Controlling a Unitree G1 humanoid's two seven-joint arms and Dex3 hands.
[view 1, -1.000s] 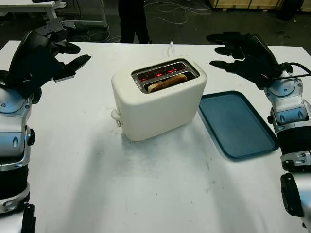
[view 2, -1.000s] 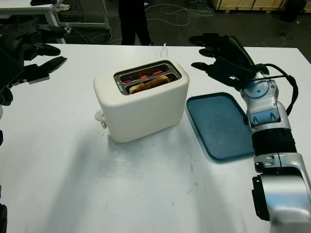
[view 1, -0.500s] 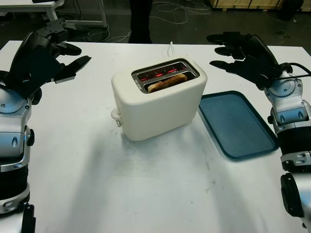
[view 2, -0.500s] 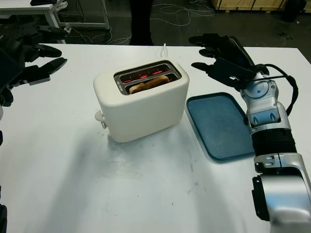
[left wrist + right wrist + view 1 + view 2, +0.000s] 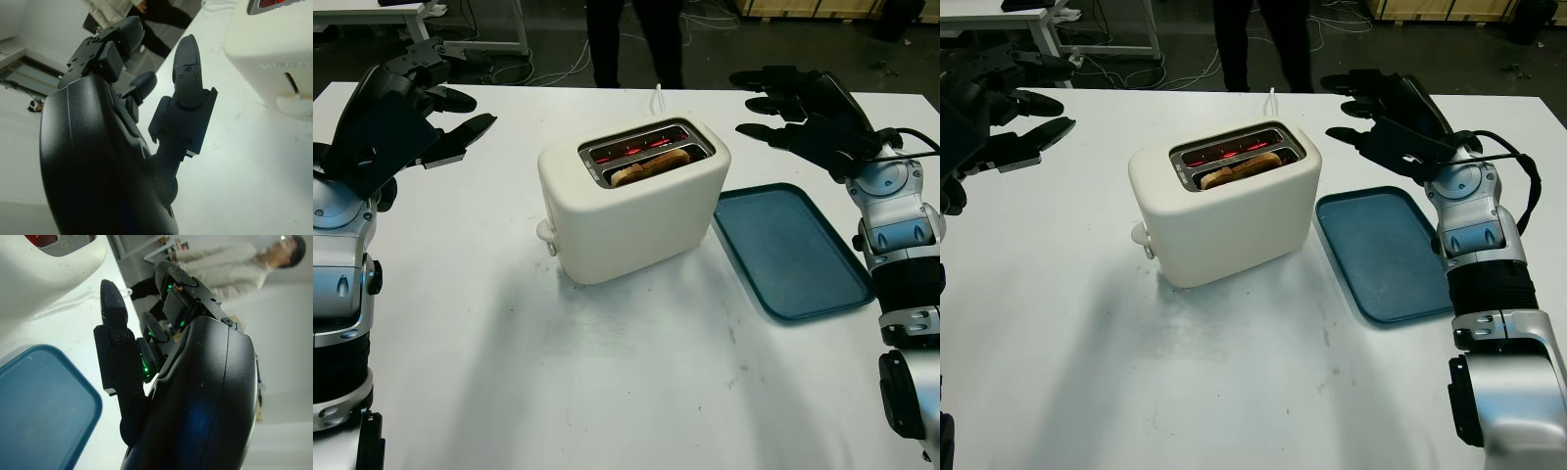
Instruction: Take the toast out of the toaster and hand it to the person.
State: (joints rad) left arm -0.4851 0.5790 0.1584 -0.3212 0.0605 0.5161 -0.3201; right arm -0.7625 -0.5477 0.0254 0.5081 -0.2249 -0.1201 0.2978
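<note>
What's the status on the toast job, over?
Left hand open, raised left of toaster. Right hand open, above tray. Toast in slot. Nothing in the way.

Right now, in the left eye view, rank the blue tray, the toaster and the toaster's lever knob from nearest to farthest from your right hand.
From the open right hand, raised at the table's far right:
1. Blue tray, just below and in front of it.
2. Toaster, at the table's middle.
3. Lever knob, on the toaster's far end, toward the left hand.

A lab: loose cables (image 5: 636, 15) trail across the dark floor behind the white table (image 5: 607, 392).
</note>
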